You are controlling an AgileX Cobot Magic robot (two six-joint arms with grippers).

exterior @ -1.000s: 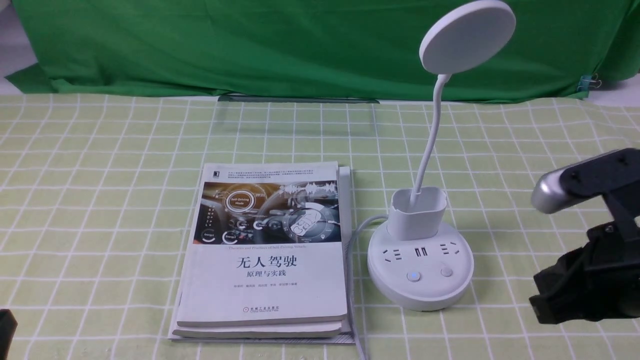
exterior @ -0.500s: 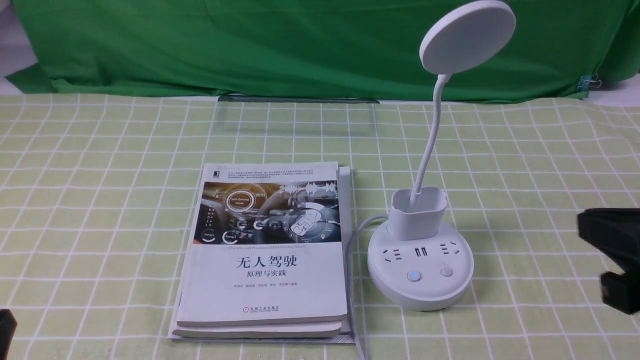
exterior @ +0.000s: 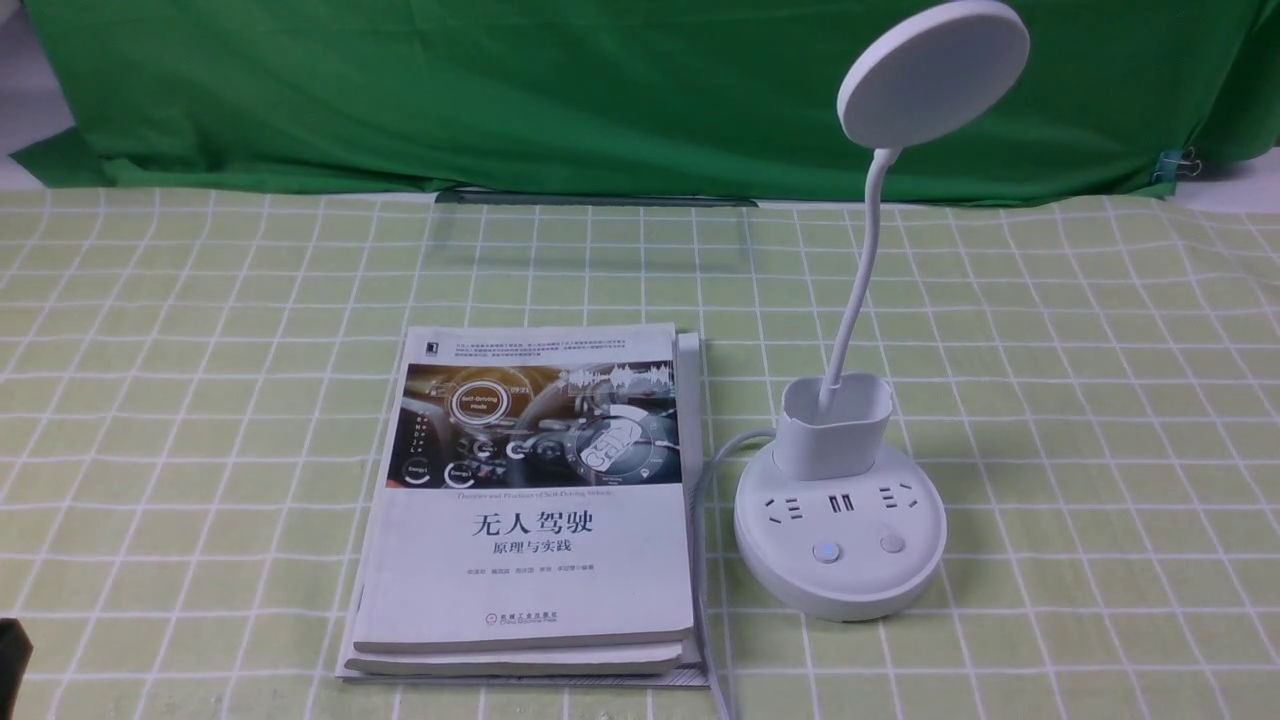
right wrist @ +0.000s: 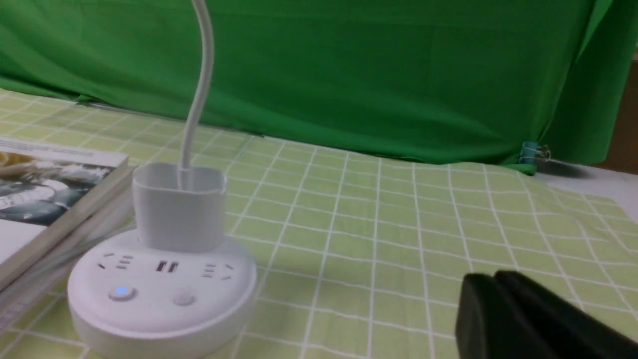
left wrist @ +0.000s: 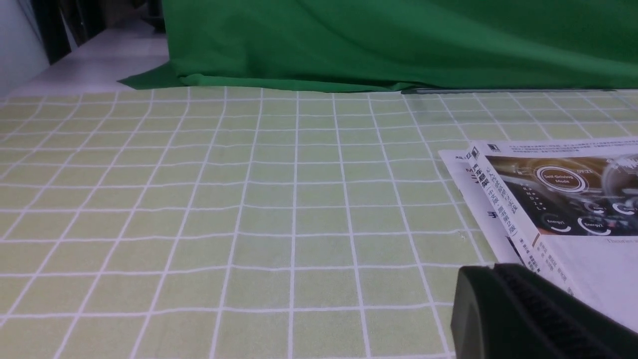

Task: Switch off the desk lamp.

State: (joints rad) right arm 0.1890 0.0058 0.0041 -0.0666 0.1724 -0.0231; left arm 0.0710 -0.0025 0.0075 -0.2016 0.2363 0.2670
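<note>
The white desk lamp stands right of centre on the cloth, with its round base (exterior: 840, 530), small cup holder (exterior: 835, 425), thin neck and flat disc head (exterior: 933, 72). The base carries sockets and two buttons: the left button (exterior: 826, 552) glows blue, the right button (exterior: 892, 543) is plain. The base also shows in the right wrist view (right wrist: 159, 294). My right gripper (right wrist: 493, 279) is shut and empty, well above the cloth, to the right of the base and apart from it. My left gripper (left wrist: 493, 269) is shut and empty, left of the books.
A stack of white books (exterior: 535, 500) lies just left of the lamp base, with the lamp's cord (exterior: 705, 480) running between them. A green backdrop (exterior: 500, 90) hangs behind the checked green tablecloth (exterior: 200, 350). A dark bit of my left arm (exterior: 12, 650) shows at the front-left corner.
My right arm has pulled back to the right and left the front view. The lamp, the books and the left arm have not moved.
</note>
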